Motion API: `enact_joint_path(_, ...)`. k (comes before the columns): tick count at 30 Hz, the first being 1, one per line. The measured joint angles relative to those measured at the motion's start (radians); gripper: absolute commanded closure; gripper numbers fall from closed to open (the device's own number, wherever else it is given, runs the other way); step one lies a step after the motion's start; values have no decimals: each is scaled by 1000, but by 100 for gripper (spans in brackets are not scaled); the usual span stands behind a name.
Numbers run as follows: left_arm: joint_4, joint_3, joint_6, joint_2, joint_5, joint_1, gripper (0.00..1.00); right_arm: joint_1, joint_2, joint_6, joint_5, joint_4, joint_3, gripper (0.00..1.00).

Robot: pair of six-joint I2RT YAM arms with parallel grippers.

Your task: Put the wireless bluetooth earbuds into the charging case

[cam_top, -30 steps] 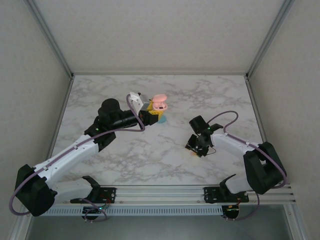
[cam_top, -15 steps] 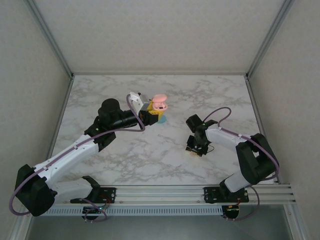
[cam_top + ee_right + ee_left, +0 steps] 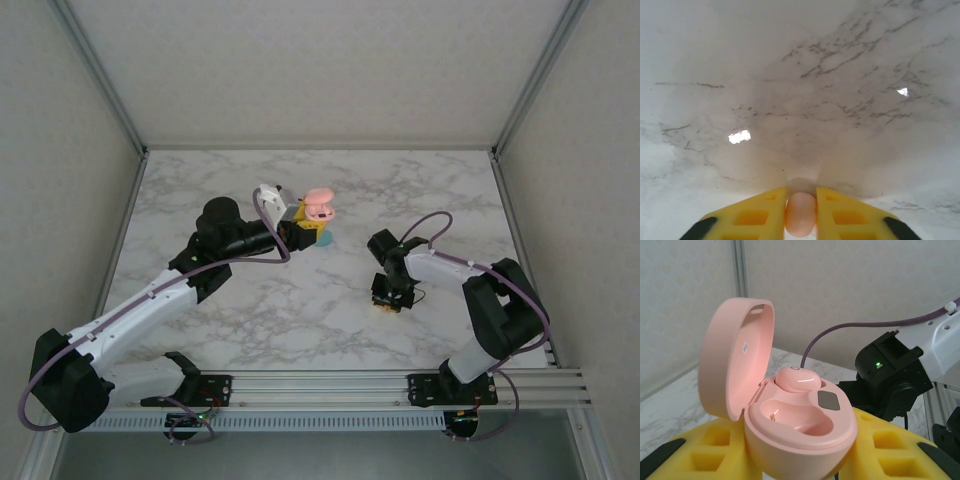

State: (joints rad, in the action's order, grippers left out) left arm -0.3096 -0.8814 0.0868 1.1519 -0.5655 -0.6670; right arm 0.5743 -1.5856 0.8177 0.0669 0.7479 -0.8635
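- A marble-patterned surface [image 3: 300, 310] sits inside a plain white enclosure, with two robot arms reaching over it from the near edge.
- The left claw [image 3: 800, 452] is clenched around the base of a pink charging case [image 3: 805, 432]. It holds the case raised above the surface, left of centre and toward the back, upright, with its lid [image 3: 735, 360] swung open.
- Inside the case, a seated earbud [image 3: 797, 379], also pink, fills the far socket. The near socket [image 3: 790, 415] is empty, with a small metal contact showing at its bottom.
- The right claw [image 3: 801, 200] is down at the surface, right of centre and well apart from the case. Its yellow fingers [image 3: 760, 212] are clamped on a loose pink earbud [image 3: 801, 217], pinched right at their tips. I cannot tell whether the earbud is touching the surface.
- The step in hand looks like the pick-up of this last pink piece.
- The hold is small and near the fingertips, so a slow, straight lift seems wise before any sideways travel.
- The approach should come down over the empty socket from above, clear of the open lid and the seated earbud.
- The earbud must face the way the socket is shaped. Which way it faces in the grip is hard to tell from here.
- The left claw should keep the case level, and the right should let go only once the piece sits flush.
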Motion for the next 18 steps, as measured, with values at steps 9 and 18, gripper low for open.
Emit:
enact_joint_path(9,-1,0,0,1,23,0,85,1,225,-42,-23,68,-72,82)
enact_joint_path(18,-4,-5,-1,59,16,0,85,1,557,-106,74,63,-329,81)
